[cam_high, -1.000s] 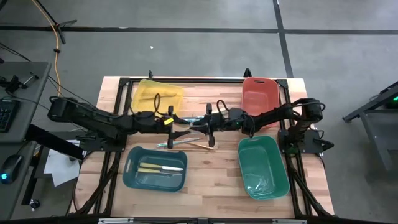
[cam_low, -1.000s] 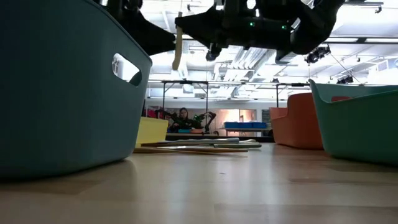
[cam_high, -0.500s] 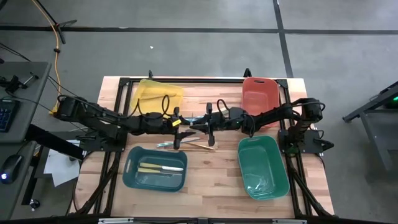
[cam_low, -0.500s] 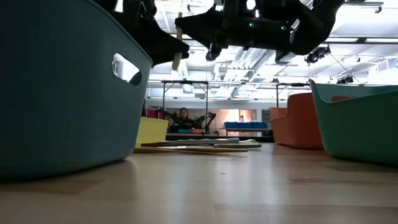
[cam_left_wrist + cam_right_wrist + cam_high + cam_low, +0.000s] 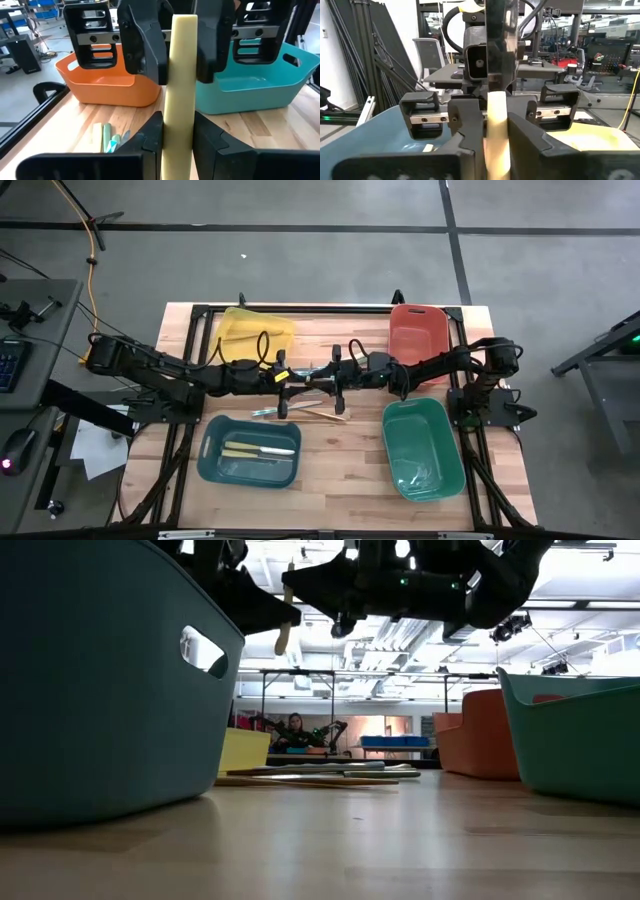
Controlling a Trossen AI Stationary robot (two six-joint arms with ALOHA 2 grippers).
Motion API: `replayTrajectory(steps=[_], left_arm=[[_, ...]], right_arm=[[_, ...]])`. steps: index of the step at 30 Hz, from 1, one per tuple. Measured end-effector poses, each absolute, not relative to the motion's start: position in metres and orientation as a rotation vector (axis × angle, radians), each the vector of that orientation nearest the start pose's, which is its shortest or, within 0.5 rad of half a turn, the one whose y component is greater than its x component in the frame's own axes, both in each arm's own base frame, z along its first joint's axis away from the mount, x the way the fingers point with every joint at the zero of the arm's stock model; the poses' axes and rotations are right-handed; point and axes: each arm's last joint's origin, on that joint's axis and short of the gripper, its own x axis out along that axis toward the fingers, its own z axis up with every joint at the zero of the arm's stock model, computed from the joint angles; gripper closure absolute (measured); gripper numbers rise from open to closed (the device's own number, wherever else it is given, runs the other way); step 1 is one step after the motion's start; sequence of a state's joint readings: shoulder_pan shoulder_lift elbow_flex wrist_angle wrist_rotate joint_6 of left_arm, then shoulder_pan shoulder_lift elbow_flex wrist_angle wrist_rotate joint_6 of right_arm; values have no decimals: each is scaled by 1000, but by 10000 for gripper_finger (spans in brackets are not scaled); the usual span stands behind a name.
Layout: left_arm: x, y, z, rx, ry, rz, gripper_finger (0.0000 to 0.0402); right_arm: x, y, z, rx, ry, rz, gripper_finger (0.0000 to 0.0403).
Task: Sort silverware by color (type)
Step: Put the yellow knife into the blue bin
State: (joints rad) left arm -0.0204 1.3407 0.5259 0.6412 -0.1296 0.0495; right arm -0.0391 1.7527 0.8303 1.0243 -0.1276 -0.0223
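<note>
Wood planks, pale and grained, make up the counter (image 5: 340,455), framed by a dark metal rail along its edges. Four smooth plastic bins with rounded corners sit on it: a yellow bin (image 5: 256,332) far left, an orange-red bin (image 5: 418,330) far right, a dark teal bin (image 5: 248,450) near left and a green bin (image 5: 422,448) near right.

We see both dark arms reaching in from the sides and meeting over the middle of the counter, between the two far bins. The left hand (image 5: 288,384) and the right hand (image 5: 334,380) face each other, almost touching. Between them stands a flat, matte cream-yellow utensil (image 5: 178,85), a straight strip with a squared end, held clear above the counter. In the left wrist view its own fingers (image 5: 150,140) press the strip from both sides, narrowly set. The right hand's fingers (image 5: 465,135) also flank the same strip closely, but we cannot tell whether they press it.

Below the hands, a small heap of thin utensils (image 5: 300,408) lies flat on the wood, silver-grey, teal-tinted and tan, overlapping one another. Two cream-yellow pieces (image 5: 258,450) lie side by side in the dark teal bin. Something pale lies in the near end of the green bin; we cannot tell what it is.

Bare wood stays open between the two near bins and along the near edge.
</note>
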Motion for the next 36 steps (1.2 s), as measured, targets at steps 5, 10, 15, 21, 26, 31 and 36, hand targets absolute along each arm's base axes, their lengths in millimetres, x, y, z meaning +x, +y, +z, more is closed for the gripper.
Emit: replayTrajectory(steps=[5, 10, 15, 21, 26, 31, 36], left_arm=[[264, -1, 207, 79, 195, 135, 348], [249, 2, 218, 113, 247, 207, 348], [219, 5, 230, 123, 225, 290, 348], [175, 6, 234, 101, 82, 303, 348], [154, 5, 235, 80, -8, 246, 348], [151, 3, 235, 85, -23, 210, 348], [153, 3, 235, 84, -32, 209, 348]], right_arm=[[358, -11, 217, -30, -90, 84, 303], [349, -16, 230, -31, -28, 53, 290], [336, -17, 242, -82, 47, 21, 289], [304, -15, 235, -136, 25, -57, 289], [270, -20, 230, -100, -118, -132, 288], [256, -20, 224, -37, -185, -127, 288], [256, -20, 222, -36, -169, -127, 288]])
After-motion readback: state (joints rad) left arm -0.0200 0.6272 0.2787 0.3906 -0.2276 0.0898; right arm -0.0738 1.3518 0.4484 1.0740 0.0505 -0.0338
